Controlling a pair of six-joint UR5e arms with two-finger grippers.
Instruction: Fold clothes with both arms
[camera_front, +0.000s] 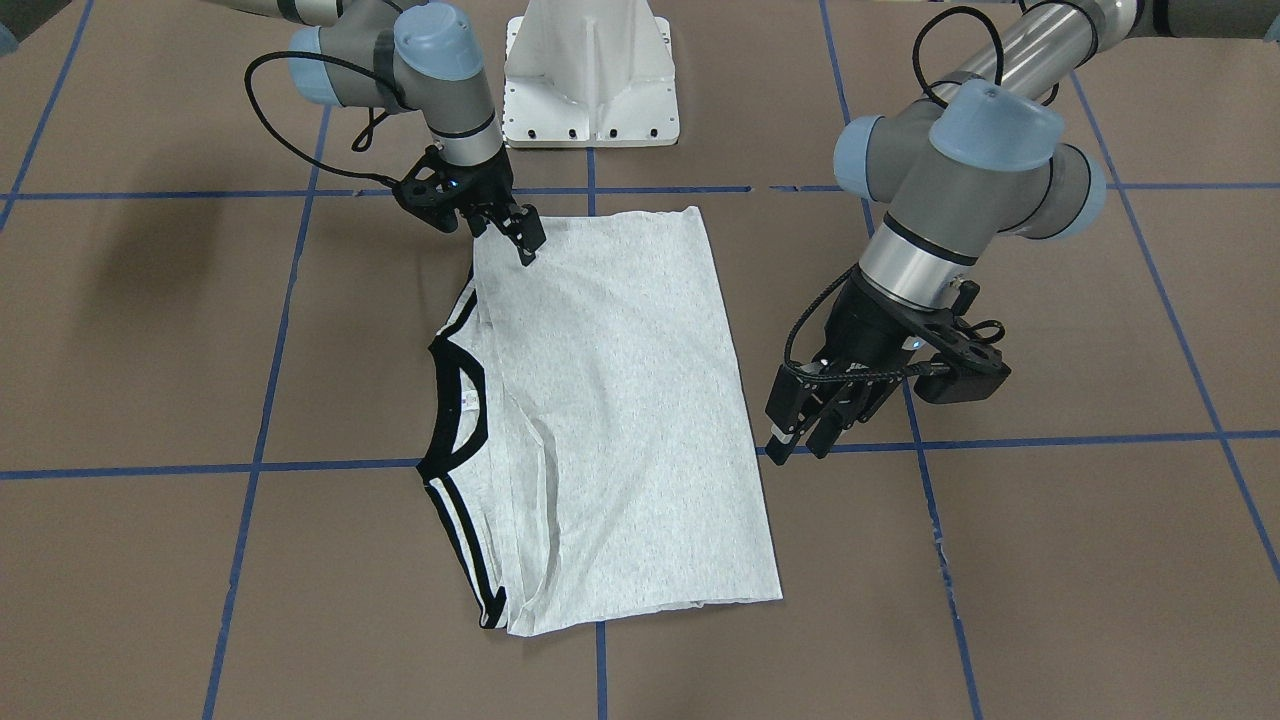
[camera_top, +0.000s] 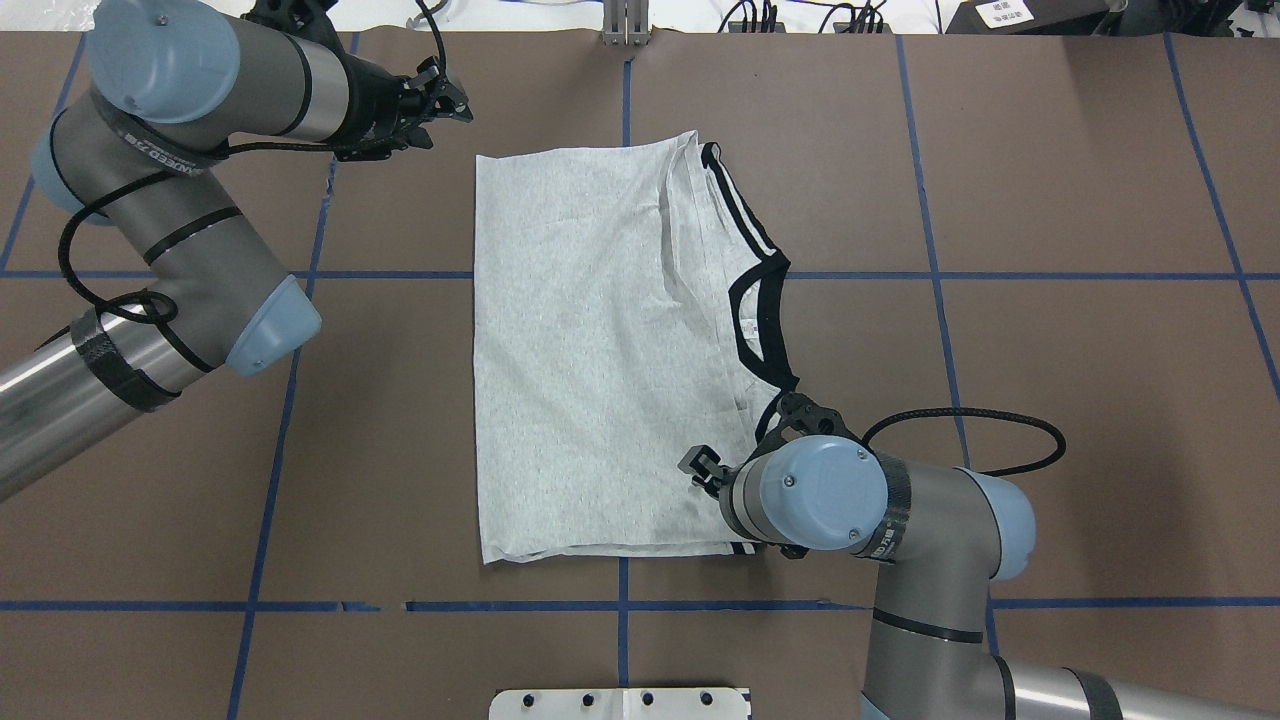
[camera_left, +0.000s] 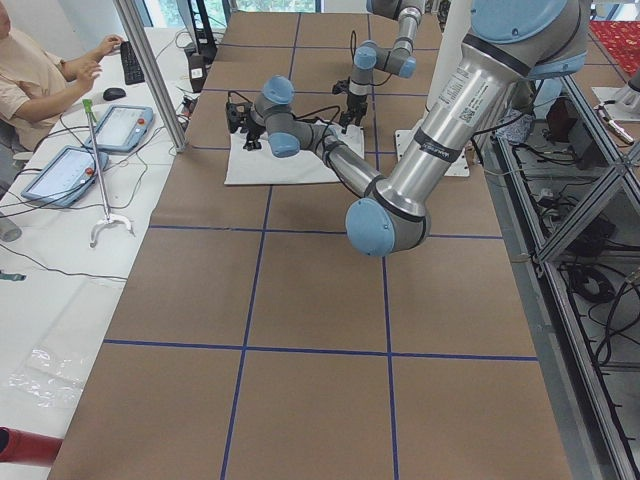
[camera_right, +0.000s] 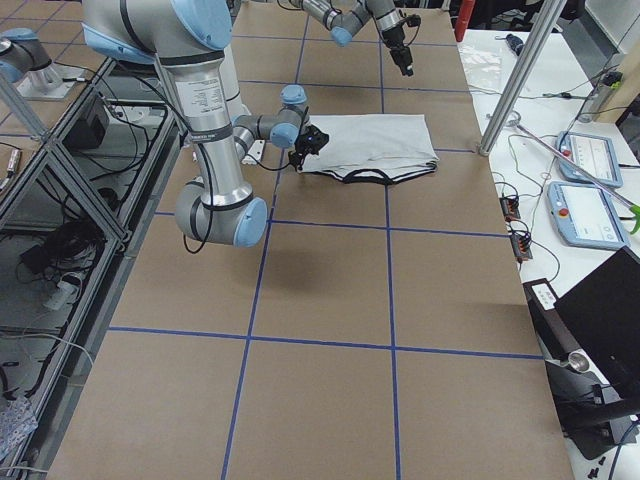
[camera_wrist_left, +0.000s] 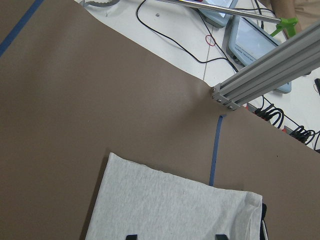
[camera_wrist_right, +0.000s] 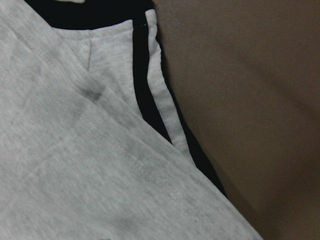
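The grey T-shirt (camera_front: 620, 400) (camera_top: 580, 350) lies flat on the brown table, sleeves folded in, its black neckband (camera_top: 745, 320) toward the robot's right. Its print is hidden. My left gripper (camera_front: 798, 452) (camera_top: 450, 100) is open and empty, raised off the shirt's far hem corner. The left wrist view shows that corner (camera_wrist_left: 170, 210) below the spread fingertips (camera_wrist_left: 131, 237). My right gripper (camera_front: 505, 242) (camera_top: 705, 468) sits low on the shirt's near sleeve corner, its jaws apart. The right wrist view shows the striped hem (camera_wrist_right: 150, 100) up close.
The white pedestal base (camera_front: 590, 80) (camera_top: 620, 703) stands at the table's near edge. Blue tape lines (camera_front: 250, 467) cross the brown surface. An aluminium post (camera_wrist_left: 270, 70) and control tablets (camera_right: 590, 155) stand past the far edge. An operator (camera_left: 40, 70) sits there.
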